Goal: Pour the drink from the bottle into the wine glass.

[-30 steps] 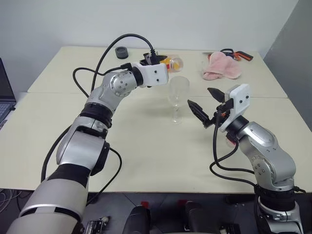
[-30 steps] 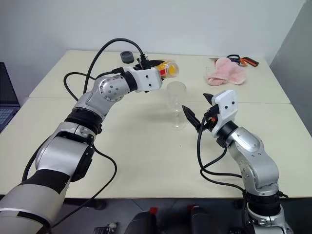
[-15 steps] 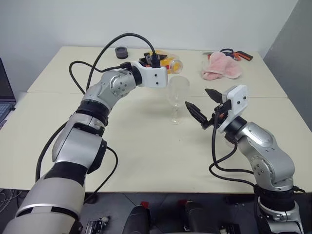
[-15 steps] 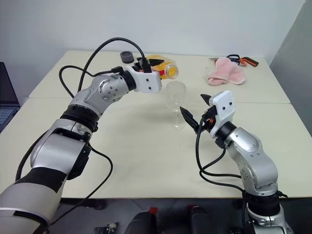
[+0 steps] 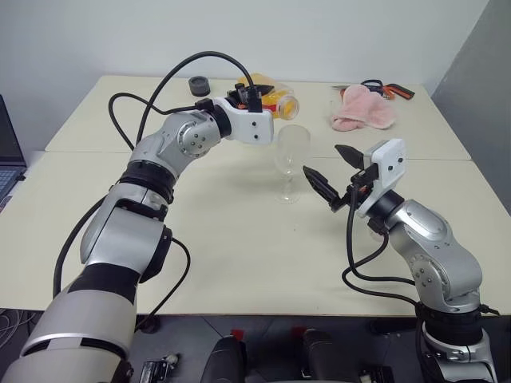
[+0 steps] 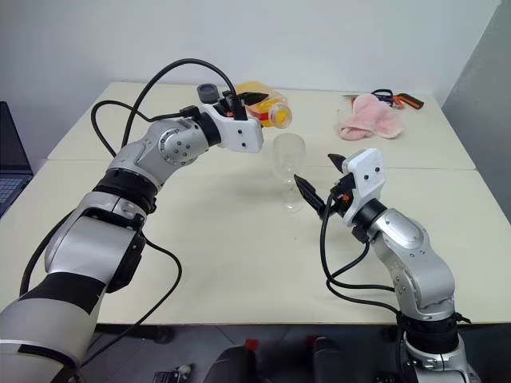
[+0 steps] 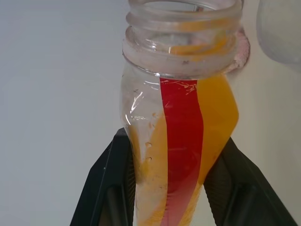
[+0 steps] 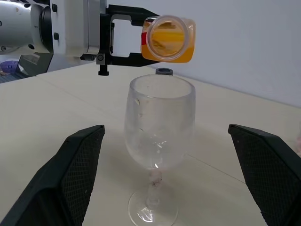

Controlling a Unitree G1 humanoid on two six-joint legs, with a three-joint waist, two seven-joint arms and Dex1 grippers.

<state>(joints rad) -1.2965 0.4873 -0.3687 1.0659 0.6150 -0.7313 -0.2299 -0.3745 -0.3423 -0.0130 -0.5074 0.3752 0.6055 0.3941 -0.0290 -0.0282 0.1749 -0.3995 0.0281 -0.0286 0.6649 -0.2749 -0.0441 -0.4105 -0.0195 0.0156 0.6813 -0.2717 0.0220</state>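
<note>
Overhead, left pincer [image 7: 167, 188] clamps the uncapped bottle [image 7: 181, 117], base hidden; wine glass [image 8: 159, 136] seemingly empty.

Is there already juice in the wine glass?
No, the wine glass stands empty and clear on the table, while the orange drink is still inside the tilted bottle above it.

The desk [image 5: 215, 239] has a pale cream top, with a seam running across it from side to side. The wine glass [image 5: 291, 162] stands upright on its round foot near the middle, just in front of the seam. At the far edge lie a small dark round cap-like object [image 5: 199, 84], a crumpled pink cloth [image 5: 362, 108] and, behind the cloth, a tool with orange and black handles [image 5: 389, 88] (partly hidden).
</note>
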